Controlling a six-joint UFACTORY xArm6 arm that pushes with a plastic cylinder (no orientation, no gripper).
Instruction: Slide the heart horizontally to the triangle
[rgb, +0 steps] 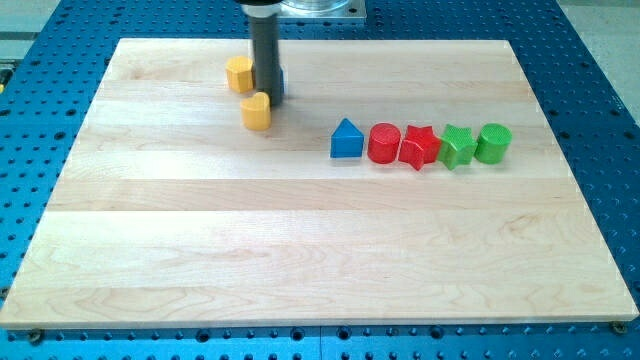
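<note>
1. Eight small coloured blocks sit on the pale wooden board (300, 250), which lies on a blue perforated table (600, 60); take the blue triangular block (346, 139) as your landmark.
2. You see the yellow heart-shaped block (257, 111) well to the view's left of the blue triangular block and slightly nearer the view's top, with bare board between the two.
3. You find a second yellow block (239, 74), roughly hexagonal, further toward the view's top and left of the landmark, just beyond the heart.
4. Your arm carries no claw, so nothing can be said of it spreading or pinching; it ends in a straight dark rod (265, 50) only.
5. My tip (268, 96) stands at the upper right edge of the heart, just beside it, and just right of the hexagonal block; you cannot tell whether it touches either one.
6. Touching the landmark's right side, you see a red cylinder (384, 143).
7. Next to the right comes a red star-shaped block (419, 147), then a green star-shaped block (456, 146), then a green cylinder (493, 142), forming one close row running away from the landmark toward the view's right.
</note>
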